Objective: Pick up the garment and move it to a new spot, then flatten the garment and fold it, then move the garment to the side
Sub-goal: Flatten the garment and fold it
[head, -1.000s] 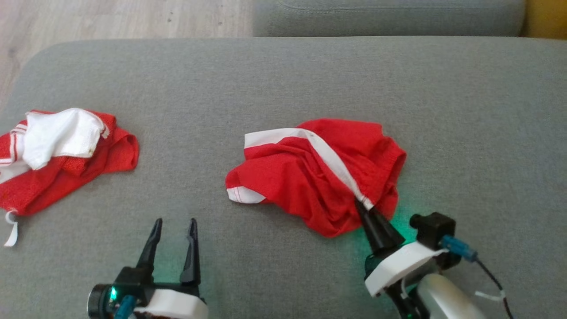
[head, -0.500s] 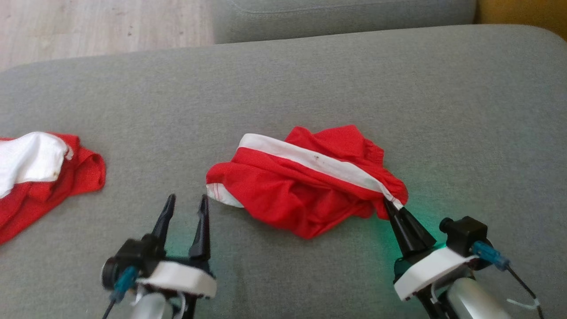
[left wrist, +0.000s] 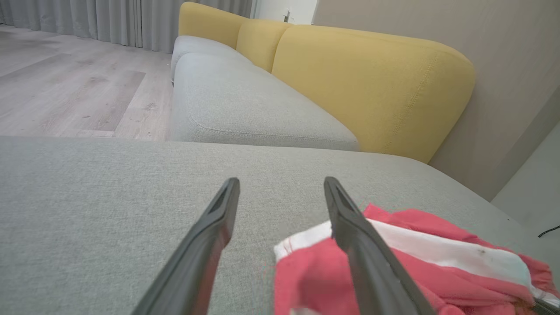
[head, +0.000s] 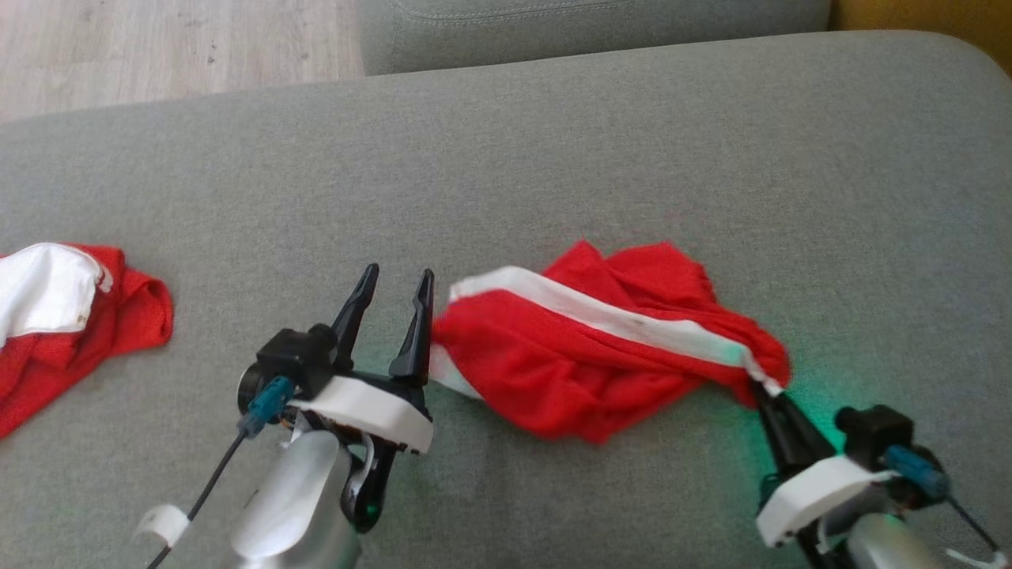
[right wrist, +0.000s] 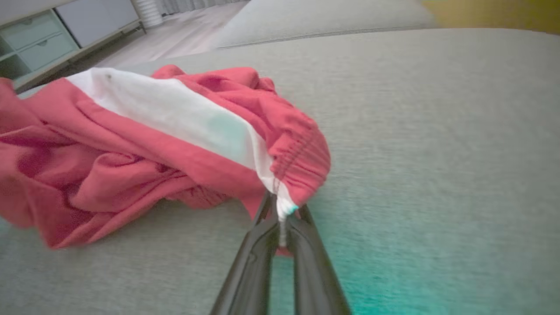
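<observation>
Garment: red shorts [head: 553,371] lie crumpled near the middle of the grey cushion [head: 553,158], stretched out left to right.
Stripe: a white band [head: 617,320] runs along the shorts from the left end to the right end, where the cloth bunches at a gathered waistband.
Right gripper: the right gripper [head: 765,389] has its fingers pressed together on the right end of the shorts, pinching the tip of the white band; the right wrist view shows the cloth caught between the fingertips [right wrist: 282,210].
Left gripper: the left gripper [head: 398,273] has its fingers spread with nothing between them. It sits just left of the shorts' left end. Its right finger is just beside the cloth, and whether they touch cannot be told.
Other cloth: a second red and white bundle [head: 71,316] lies at the far left, well apart from the shorts.
Light: a green glow falls on the cushion beside the right gripper.
Background: wooden floor [head: 158,39] beyond the cushion, and a yellow backrest [left wrist: 372,78] in the left wrist view.
</observation>
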### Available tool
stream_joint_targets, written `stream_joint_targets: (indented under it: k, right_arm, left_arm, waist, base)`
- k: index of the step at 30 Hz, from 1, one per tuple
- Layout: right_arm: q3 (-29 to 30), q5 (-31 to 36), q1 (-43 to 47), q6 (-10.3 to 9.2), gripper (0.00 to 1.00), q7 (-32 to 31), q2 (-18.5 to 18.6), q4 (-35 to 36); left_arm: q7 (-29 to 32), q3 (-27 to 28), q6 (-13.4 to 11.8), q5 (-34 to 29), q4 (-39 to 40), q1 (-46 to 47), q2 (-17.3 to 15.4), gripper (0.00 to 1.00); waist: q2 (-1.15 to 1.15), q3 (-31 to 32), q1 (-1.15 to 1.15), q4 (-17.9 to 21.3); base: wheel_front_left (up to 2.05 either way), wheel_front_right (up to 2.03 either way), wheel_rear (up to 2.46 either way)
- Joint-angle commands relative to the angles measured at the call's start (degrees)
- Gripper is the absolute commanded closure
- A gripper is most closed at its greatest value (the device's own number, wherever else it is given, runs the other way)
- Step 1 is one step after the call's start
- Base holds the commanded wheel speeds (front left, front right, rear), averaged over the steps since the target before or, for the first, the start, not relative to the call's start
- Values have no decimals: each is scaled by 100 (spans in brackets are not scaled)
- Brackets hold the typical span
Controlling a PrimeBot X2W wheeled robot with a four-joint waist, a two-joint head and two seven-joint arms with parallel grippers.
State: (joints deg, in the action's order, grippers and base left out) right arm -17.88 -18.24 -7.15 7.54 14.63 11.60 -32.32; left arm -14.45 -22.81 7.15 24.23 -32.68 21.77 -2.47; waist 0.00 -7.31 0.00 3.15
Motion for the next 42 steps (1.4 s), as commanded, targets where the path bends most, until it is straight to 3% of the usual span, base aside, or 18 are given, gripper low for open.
stream_joint_targets:
  k: [1,7,9,10,11,15,23,32,37,42]
  right_arm:
    - [135,169,-13,-5,100,37,85,87]
    - [881,717,-72,-5,98,37,-85,33]
    - [1070,844,-117,-5,84,37,-155,76]
    - [1178,899,-151,-5,87,37,-186,143]
    - [1290,950,-186,-5,100,37,-219,207]
    - [1672,1003,-392,-5,100,37,-387,734]
    - [774,802,-1230,-5,100,37,-383,1595]
    - [-1124,297,-3296,-5,100,37,-757,1953]
    - [-1140,130,-3964,-5,100,37,-863,1905]
    - [-828,136,-3703,-5,100,37,-869,1212]
  left_arm:
    - [-55,79,28,47,113,202,-41,0]
    - [-55,-104,30,191,17,221,-41,0]
    - [-55,-149,30,208,-34,204,-41,0]
    - [-55,-159,30,221,-49,194,-41,0]
    - [-55,-165,25,224,-71,181,-41,0]
    - [-55,-147,-13,255,-117,99,-41,0]
    - [-55,-59,-127,301,-94,-162,-41,0]
    - [-55,261,-289,213,-226,-686,-41,0]
    - [-55,306,-282,278,-305,-932,-41,0]
    - [-55,377,-267,257,-305,-1082,-41,0]
  waist:
    - [0,-1,0,-10]
    - [0,-16,0,-27]
    - [0,-16,0,-29]
    - [0,-17,0,-28]
    - [0,-19,0,-25]
    - [0,-27,0,-5]
    - [0,35,0,-197]
    - [0,263,0,-741]
    - [0,371,0,-992]
    - [0,401,0,-1011]
  base:
    - [0,0,0]
    - [0,0,0]
    - [0,0,0]
    - [0,0,0]
    - [0,0,0]
    - [0,0,0]
    - [0,0,0]
    - [0,0,0]
    - [0,0,0]
    - [0,0,0]
